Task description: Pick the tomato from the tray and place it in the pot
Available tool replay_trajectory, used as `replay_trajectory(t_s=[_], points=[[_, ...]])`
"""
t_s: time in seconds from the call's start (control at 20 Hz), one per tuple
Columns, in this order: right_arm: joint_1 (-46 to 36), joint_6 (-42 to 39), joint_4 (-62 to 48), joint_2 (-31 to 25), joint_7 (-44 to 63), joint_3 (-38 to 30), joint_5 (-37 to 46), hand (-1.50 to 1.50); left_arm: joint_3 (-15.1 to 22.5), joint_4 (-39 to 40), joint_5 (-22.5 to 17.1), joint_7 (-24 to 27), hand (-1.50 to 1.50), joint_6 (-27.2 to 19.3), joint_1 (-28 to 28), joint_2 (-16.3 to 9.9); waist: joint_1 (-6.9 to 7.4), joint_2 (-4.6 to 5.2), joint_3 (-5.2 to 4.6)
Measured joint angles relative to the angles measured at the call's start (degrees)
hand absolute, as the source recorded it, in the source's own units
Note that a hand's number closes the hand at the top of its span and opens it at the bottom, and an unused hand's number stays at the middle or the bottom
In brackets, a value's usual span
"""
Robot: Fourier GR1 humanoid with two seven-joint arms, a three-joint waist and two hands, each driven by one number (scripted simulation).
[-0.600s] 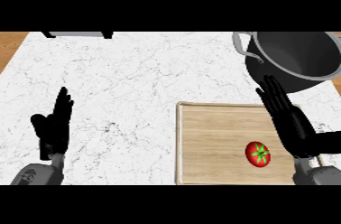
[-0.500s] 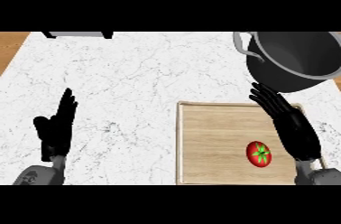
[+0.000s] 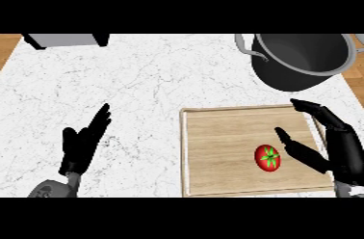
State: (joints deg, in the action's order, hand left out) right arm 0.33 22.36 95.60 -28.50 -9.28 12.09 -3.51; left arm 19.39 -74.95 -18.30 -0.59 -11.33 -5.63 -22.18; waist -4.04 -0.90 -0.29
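White marbled bench [image 3: 142, 84]; pale wooden tray [image 3: 220, 137] at right. Red round tomato [image 3: 268, 157] lies on tray, right of centre; dark grey metal pot [image 3: 298, 64] beyond it. Right hand [image 3: 334, 146] open, cupped just beside tomato, apart: best close thumb and fingers evenly round its middle. Left hand [image 3: 82, 146] open, resting lower left.

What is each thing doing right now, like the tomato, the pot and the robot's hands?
Tomato: lying on the tray, not held.
Tray: flat on the counter.
Pot: upright, nothing visible inside.
Right hand: open, beside the tomato, not touching.
Left hand: open, resting at the lower left.
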Motion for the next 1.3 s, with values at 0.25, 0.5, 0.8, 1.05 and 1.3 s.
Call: replay_trajectory(t_s=[0.25, 0.5, 0.8, 1.05, 1.3], points=[[9.65, 8.79, 11.85, 4.74, -7.74, 1.72, 5.42, -1.5, 1.96, -1.96, 0.06, -1.99, 0.0, 2.4, 0.47, 0.39, 1.3, 0.23, 0.2], [16.95, 8.92, 25.03, -0.96, 6.65, 3.97, 11.75, -1.5, 1.18, -1.85, -0.21, -3.09, 0.0, 5.01, -1.11, -0.52, 2.36, 0.55, 0.09], [18.32, 4.0, 35.03, -7.13, 27.69, 1.71, 11.06, -1.5, 1.27, -1.78, 0.19, -3.71, 0.0, 5.92, -1.66, 0.62, 3.36, 0.82, 0.12], [11.8, 0.44, 33.4, -7.11, 40.45, 1.45, 8.04, -1.5, 0.94, -3.06, 0.8, -4.97, 0.0, 6.77, -1.77, 0.72, 4.34, 0.96, 0.18], [8.25, -6.61, 27.19, -8.4, 45.3, 4.7, 4.89, -1.5, 0.91, -2.36, 1.55, -4.26, 0.0, 7.56, -1.7, 1.43, 4.77, 1.08, 0.24]])
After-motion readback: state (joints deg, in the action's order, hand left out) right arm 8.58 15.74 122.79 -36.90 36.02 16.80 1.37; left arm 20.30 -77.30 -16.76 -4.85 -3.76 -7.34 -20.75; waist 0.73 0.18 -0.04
